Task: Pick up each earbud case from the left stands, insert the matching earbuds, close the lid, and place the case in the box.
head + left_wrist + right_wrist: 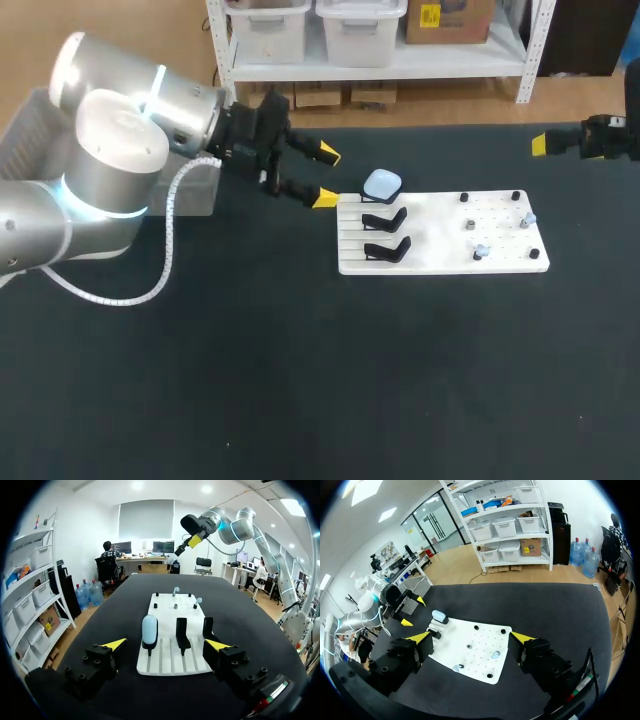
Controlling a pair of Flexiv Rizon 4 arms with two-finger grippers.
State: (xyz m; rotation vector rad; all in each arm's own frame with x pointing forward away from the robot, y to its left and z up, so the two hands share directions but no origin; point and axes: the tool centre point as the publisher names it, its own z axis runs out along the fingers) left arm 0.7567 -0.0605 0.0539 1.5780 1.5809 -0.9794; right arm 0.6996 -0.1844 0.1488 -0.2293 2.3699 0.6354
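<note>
A pale blue earbud case (382,184) stands shut on the farthest of three black stands at the left end of a white board (440,240). The other two stands (385,218) are empty. Small pale earbuds (481,250) sit on pegs at the board's right end. My left gripper (327,175) hovers open just left of the case, nothing between its fingers. In the left wrist view the case (149,629) is ahead of my open left gripper (166,644). My right gripper (470,637) is open above the table, beyond the board's far right (590,140) corner.
A grey box (25,130) sits at the far left, partly behind my left arm. Black pegs (465,197) dot the board's right half. Dark table surface lies bare in front of the board.
</note>
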